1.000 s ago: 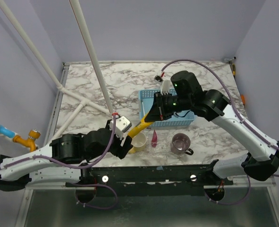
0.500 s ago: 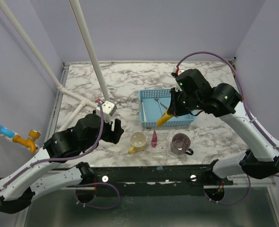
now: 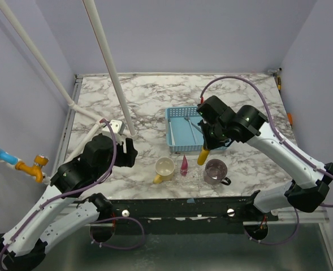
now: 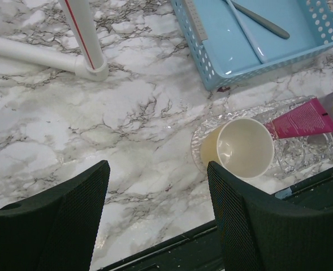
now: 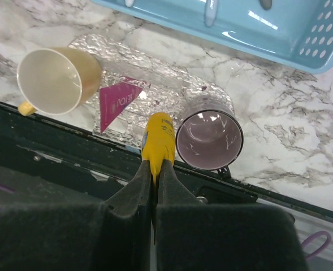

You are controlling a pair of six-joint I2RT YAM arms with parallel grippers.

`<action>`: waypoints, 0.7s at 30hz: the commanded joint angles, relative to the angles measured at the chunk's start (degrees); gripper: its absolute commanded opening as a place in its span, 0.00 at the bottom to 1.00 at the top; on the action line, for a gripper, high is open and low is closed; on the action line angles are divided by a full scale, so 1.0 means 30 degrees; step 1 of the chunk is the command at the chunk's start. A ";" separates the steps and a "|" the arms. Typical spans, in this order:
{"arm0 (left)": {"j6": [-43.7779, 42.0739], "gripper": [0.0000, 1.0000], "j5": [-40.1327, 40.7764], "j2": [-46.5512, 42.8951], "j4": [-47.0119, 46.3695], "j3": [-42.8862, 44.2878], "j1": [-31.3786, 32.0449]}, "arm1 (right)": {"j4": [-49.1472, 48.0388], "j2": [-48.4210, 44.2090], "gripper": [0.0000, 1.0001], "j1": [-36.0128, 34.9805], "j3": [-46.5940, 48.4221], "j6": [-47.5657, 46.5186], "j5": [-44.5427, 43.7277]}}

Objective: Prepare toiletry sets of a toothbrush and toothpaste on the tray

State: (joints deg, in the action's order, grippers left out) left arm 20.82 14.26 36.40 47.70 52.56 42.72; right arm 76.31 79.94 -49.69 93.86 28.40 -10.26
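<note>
My right gripper (image 3: 207, 142) (image 5: 154, 169) is shut on the tail of the yellow tube (image 3: 202, 154) (image 5: 158, 138). It holds the tube nose-down over the clear tray (image 3: 195, 176) (image 5: 155, 76), between the pink tube (image 3: 184, 165) (image 5: 116, 103) and the purple mug. The pink tube (image 4: 305, 117) lies on the tray. The grey brush (image 4: 262, 21) and the pale blue brush (image 4: 246, 35) lie in the blue basket (image 3: 170, 127) (image 4: 194, 34). My left gripper (image 3: 129, 152) (image 4: 158, 169) is open and empty, to the left of the tray.
A yellow mug (image 3: 165, 168) (image 4: 242, 148) (image 5: 52, 81) and a translucent purple mug (image 3: 215, 171) (image 5: 209, 139) stand at the tray's two ends. White pipes (image 3: 107, 62) (image 4: 81, 31) cross the left of the table. The table's black front rail (image 3: 172, 206) runs just below the tray.
My right gripper has carried the yellow tube from over the basket forward to above the tray. My left arm has drawn back to the left, away from the yellow mug.
</note>
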 commanded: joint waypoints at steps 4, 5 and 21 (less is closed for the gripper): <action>0.0238 0.70 -0.0683 -0.0419 -0.0816 -0.0906 -0.0429 | -0.1608 -0.0036 0.00 -0.0571 -0.1146 0.0074 -0.0856; 0.0213 0.70 -0.0682 -0.0441 -0.0813 -0.0950 -0.0417 | -0.1764 -0.0024 0.00 -0.0647 -0.1265 0.0108 -0.0811; 0.0092 0.70 -0.0568 -0.0687 -0.0916 -0.1229 -0.0466 | -0.3362 0.0289 0.00 -0.1259 -0.2656 0.0369 -0.0658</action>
State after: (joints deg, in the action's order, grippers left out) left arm 20.99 13.41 34.76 46.13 49.69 41.67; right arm 68.53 80.01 -52.84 87.33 28.53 -11.07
